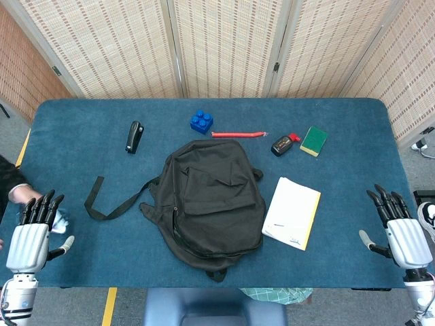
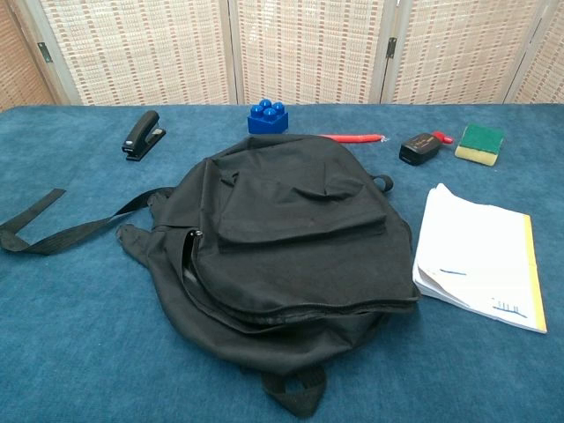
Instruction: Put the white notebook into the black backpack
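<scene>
Left robot hand (image 1: 32, 234) sits at counter's near-left edge, fingers straight & slightly spread, holding nothing; not seen in chest view. Counter (image 1: 81, 170) has blue cloth top. Black stapler (image 2: 144, 135) lies toward far left. Backpack strap (image 2: 62, 231) trails left across the cloth. Black backpack (image 2: 291, 238) lies flat mid-counter, front pocket up, zipper along its left side partly open. Blue block (image 2: 268, 116) just behind it, red pen (image 2: 352, 137) to the block's right. Black bottle w/ red cap (image 2: 423, 146) next, then green-yellow sponge (image 2: 480, 143). White notebook (image 2: 480, 256) lies flat on counter just right of backpack, touching it, yellow edge on its right. Right robot hand (image 1: 401, 231) at near-right edge, fingers extended & apart, empty.
</scene>
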Robot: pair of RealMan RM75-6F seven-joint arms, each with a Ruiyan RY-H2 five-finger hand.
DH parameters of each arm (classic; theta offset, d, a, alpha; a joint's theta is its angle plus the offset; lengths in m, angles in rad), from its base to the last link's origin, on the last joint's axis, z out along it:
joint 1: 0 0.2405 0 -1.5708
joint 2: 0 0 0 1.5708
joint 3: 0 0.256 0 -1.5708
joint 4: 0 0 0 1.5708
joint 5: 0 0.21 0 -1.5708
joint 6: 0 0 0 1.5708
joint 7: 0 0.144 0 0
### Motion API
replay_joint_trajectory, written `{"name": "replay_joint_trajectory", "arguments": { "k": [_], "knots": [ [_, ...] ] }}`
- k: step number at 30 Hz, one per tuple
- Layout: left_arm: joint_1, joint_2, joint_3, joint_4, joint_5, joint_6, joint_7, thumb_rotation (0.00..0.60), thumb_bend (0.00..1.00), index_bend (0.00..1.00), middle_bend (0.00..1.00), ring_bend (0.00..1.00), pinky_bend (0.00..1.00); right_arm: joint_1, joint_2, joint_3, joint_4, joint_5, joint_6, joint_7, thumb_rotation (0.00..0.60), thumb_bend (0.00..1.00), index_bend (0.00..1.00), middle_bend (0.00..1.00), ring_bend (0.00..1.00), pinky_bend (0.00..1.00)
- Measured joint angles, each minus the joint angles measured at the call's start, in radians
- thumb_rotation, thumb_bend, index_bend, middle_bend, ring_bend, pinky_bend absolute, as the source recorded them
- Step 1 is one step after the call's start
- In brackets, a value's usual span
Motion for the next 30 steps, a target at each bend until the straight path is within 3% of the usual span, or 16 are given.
{"name": "replay_joint_trajectory", "arguments": {
  "k": [15, 22, 30],
  "knots": [
    [0.001, 0.000, 0.002, 0.002, 0.005, 0.001, -0.009, 0.600, 0.29, 0.11, 0.03, 0.08, 0.00, 0.035, -0.020, -0.018, 0.030, -0.047, -0.043, -0.034, 0.600, 0.37, 0.00, 0.01, 0.11, 0.03],
    [0.006, 0.004, 0.009, -0.001, 0.013, 0.004, -0.015, 0.600, 0.29, 0.11, 0.03, 0.08, 0.00, 0.094, -0.096, -0.041, 0.127, -0.092, -0.127, -0.112, 0.600, 0.37, 0.00, 0.05, 0.12, 0.04],
    [0.006, 0.007, 0.012, -0.006, 0.007, -0.006, -0.011, 0.600, 0.29, 0.11, 0.03, 0.08, 0.00, 0.152, -0.225, -0.060, 0.284, -0.108, -0.211, -0.118, 0.600, 0.37, 0.00, 0.06, 0.11, 0.04]
  ]
}}
